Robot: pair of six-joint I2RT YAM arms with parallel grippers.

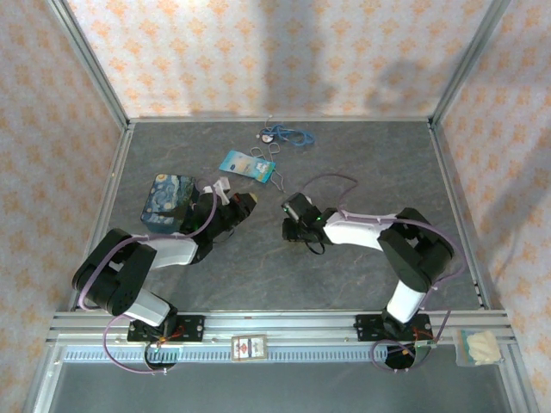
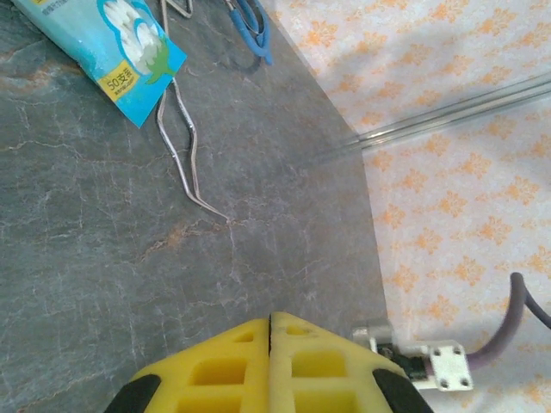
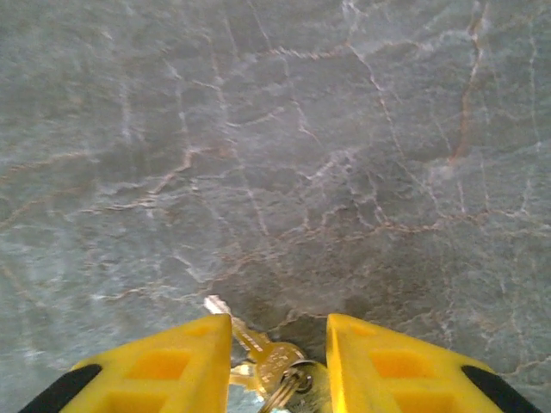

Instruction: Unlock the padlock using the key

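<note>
From above, my left gripper (image 1: 244, 205) is raised just beside the starry blue box (image 1: 170, 203). My right gripper (image 1: 293, 222) is down near the middle of the table (image 1: 370, 172), and I judge it is there to collect the key while the left one waits. I cannot pick out the padlock here. Through my left wrist, my yellow fingers (image 2: 232, 366) are pressed together with nothing visible between them, aimed past a blue packet (image 2: 103, 52) on metal tongs. Through my right wrist, my fingers (image 3: 185, 357) stand spread and straddle the key (image 3: 274, 357), which lies flat on the table. It is pale brass, bunched on a small ring, with one blade pointing up and left, not yet pinched.
</note>
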